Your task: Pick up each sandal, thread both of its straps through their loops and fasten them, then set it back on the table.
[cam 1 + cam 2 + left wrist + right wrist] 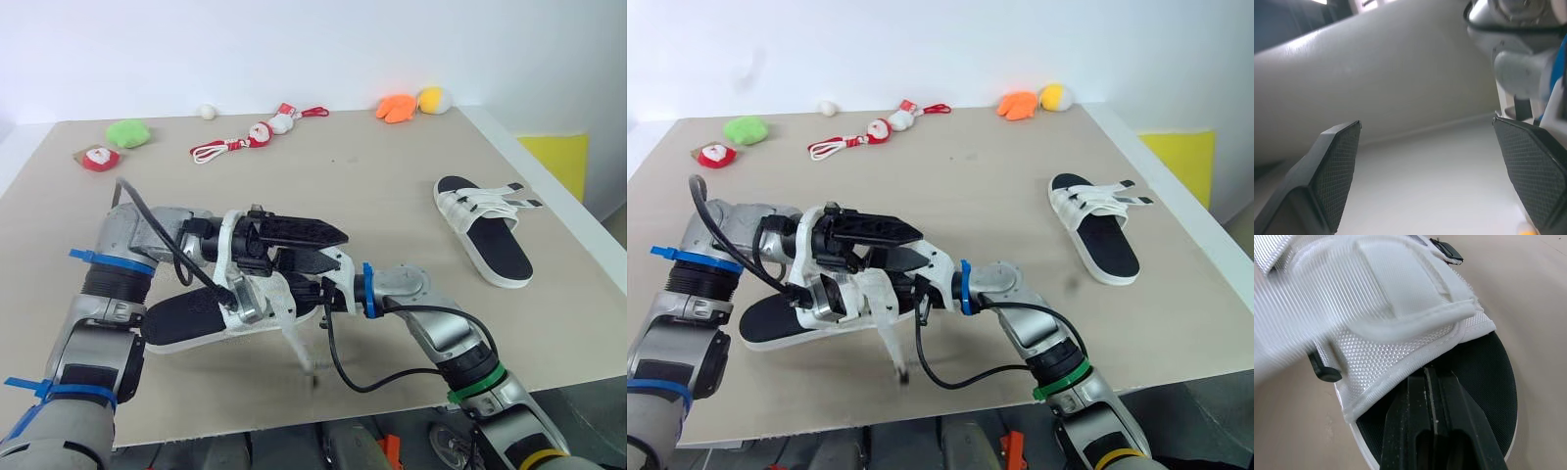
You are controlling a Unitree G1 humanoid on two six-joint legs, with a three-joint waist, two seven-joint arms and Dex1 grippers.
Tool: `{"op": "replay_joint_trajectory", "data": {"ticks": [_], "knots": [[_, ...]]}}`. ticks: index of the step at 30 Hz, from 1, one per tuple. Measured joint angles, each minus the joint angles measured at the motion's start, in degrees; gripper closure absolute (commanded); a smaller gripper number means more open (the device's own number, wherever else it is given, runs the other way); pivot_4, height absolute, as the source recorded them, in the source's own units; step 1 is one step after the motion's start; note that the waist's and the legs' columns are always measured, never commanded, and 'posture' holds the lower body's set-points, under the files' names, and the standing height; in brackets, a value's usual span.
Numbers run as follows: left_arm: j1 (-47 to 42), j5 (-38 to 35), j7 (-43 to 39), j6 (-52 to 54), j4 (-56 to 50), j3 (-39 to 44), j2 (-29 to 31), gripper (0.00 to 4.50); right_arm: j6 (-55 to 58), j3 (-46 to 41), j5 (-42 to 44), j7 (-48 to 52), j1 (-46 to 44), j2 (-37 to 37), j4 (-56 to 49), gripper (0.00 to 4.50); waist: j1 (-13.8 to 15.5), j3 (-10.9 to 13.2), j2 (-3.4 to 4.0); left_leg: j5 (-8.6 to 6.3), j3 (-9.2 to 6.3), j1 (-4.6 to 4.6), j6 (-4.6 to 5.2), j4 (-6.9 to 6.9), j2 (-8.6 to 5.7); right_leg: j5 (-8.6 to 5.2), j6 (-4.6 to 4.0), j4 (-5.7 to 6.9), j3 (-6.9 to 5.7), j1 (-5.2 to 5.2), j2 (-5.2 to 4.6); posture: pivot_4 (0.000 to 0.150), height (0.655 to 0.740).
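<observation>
At the table's (392,147) front edge, your right gripper (1431,382), pressed together, rests on the seemingly light sandal's (186,321) black insole; left gripper (1425,127) gapes. Pinch the strap's tip.

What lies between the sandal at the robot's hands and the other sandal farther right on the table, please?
The right arm's wrist and bare tabletop separate the near sandal from the far sandal, as the left eye view shows.

Both eyes overlook one table (392,196); right wrist camera hugs the near sandal (1415,347).
</observation>
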Motion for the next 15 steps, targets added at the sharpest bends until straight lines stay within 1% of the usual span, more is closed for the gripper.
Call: {"op": "replay_joint_trajectory", "data": {"ticks": [1, 3, 4, 5, 6, 7, 8, 9, 10, 11, 12, 13, 14, 15], "knots": [[0.7, -2.0, -0.3, 1.8, -0.2, -0.9, 1.0, 0.07, 0.0, 0.0, 0.0, 0.0, 0.0, 0.1, 0.0, 4.5, 0.0, 0.0, 0.0, 0.0, 0.0, 0.01, 0.0, 0.0, 0.0, 0.0, 0.0, 0.0, 0.0, 0.0, 0.0, 0.15, 0.74], [3.3, -11.1, -2.9, 8.3, -2.2, -3.8, 4.4, 0.07, 0.2, 0.0, 0.0, -0.1, 0.0, 0.2, -0.1, 4.5, -0.2, 0.0, 0.01, 0.0, 0.0, 0.0, 0.0, -0.02, 0.03, -0.01, 0.0, 0.01, 0.0, -0.03, 0.01, 0.15, 0.74], [6.3, -20.7, -6.4, 15.7, -5.2, -6.0, 6.8, 0.07, 0.4, 0.0, 0.0, -0.1, 0.1, 0.2, -0.3, 4.5, -0.2, 0.0, 0.01, 0.0, 0.0, -0.01, 0.0, -0.03, 0.04, -0.03, 0.01, 0.01, 0.0, -0.03, 0.01, 0.15, 0.74], [8.1, -27.5, -9.0, 21.1, -7.7, -7.1, 8.1, 0.07, 0.5, -0.1, 0.0, -0.1, 0.2, 0.2, -0.3, 4.5, -0.2, 0.0, 0.01, 0.0, -0.02, -0.02, 0.0, -0.03, 0.04, -0.04, 0.01, 0.02, -0.02, -0.02, 0.0, 0.15, 0.74], [11.8, -39.6, -14.2, 33.3, -13.9, -8.8, 10.3, 0.07, 0.5, -0.1, 0.0, -0.1, 0.3, 0.2, -0.6, 4.5, -0.3, 0.0, 0.01, -0.01, -0.02, -0.07, 0.0, -0.03, 0.07, -0.06, 0.0, 0.02, -0.02, -0.04, 0.01, 0.15, 0.74], [14.1, -48.8, -18.3, 42.7, -18.6, -9.6, 11.8, 0.07, 0.5, -0.2, 0.1, -0.1, 0.6, 0.1, -0.7, 4.5, -0.3, 0.0, 0.02, -0.01, -0.02, -0.06, 0.0, -0.03, 0.06, -0.08, 0.0, 0.02, -0.02, -0.03, 0.0, 0.15, 0.74], [16.1, -56.0, -21.4, 51.0, -22.8, -9.8, 13.5, 0.07, 0.5, -0.2, 0.0, -0.1, 0.6, 0.0, -0.9, 4.5, -0.3, 0.0, 0.01, -0.01, -0.03, -0.06, 0.0, -0.03, 0.07, -0.09, 0.0, 0.02, -0.04, -0.03, 0.01, 0.15, 0.74], [18.3, -64.7, -23.8, 60.8, -27.8, -9.5, 15.4, 0.07, 0.6, -0.2, 0.0, -0.1, 0.7, -0.1, -0.9, 4.5, -0.3, 0.0, 0.02, -0.01, -0.04, -0.04, 0.0, -0.03, 0.07, -0.1, -0.02, 0.02, -0.04, -0.03, 0.01, 0.15, 0.74], [19.5, -68.9, -24.7, 65.6, -30.2, -9.1, 16.2, 0.07, 0.7, -0.2, 0.1, -0.1, 0.8, -0.1, -0.9, 4.5, -0.2, 0.0, 0.02, -0.01, -0.05, -0.03, 0.0, -0.03, 0.07, -0.11, -0.04, 0.02, -0.06, -0.01, 0.01, 0.15, 0.74], [21.4, -75.8, -25.5, 72.9, -34.2, -7.8, 17.2, 0.07, 0.9, -0.2, 0.1, -0.1, 0.8, 0.0, -1.0, 4.5, -0.2, 0.0, 0.02, -0.01, -0.05, -0.01, 0.0, -0.02, 0.07, -0.11, -0.05, 0.02, -0.06, -0.01, 0.02, 0.15, 0.74], [24.8, -87.1, -26.2, 83.5, -39.0, -4.5, 19.2, 0.07, 1.5, -0.2, 0.2, -0.1, 0.9, 0.2, -1.4, 4.5, -0.2, 0.0, 0.01, -0.01, -0.05, 0.01, 0.01, -0.03, 0.1, -0.2, -0.19, 0.02, -0.07, -0.02, 0.04, 0.15, 0.74], [25.1, -88.6, -26.3, 85.0, -39.4, -4.2, 19.6, 0.07, 1.6, -0.2, 0.3, -0.1, 1.0, 0.2, -1.4, 4.5, -0.2, 0.0, 0.01, -0.01, -0.05, 0.03, 0.0, -0.03, 0.1, -0.23, -0.25, 0.02, -0.08, -0.01, 0.04, 0.15, 0.74], [27.6, -96.9, -26.3, 92.0, -41.5, -0.6, 20.9, 0.07, 2.4, -0.3, 0.7, -0.1, 0.8, 0.5, -1.4, 4.5, -0.3, 0.0, 0.02, -0.01, -0.06, 0.05, 0.0, -0.03, 0.11, -0.25, -0.3, 0.02, -0.09, -0.02, 0.06, 0.15, 0.74], [29.7, -102.1, -26.4, 96.7, -42.2, 1.6, 22.7, 0.07, 2.7, -0.2, 0.9, 0.0, 1.1, 0.5, -1.7, 4.5, -0.4, 0.0, 0.02, -0.01, -0.05, 0.12, 0.02, -0.03, 0.16, -0.26, -0.31, 0.03, -0.1, 0.0, 0.08, 0.15, 0.74]]}}
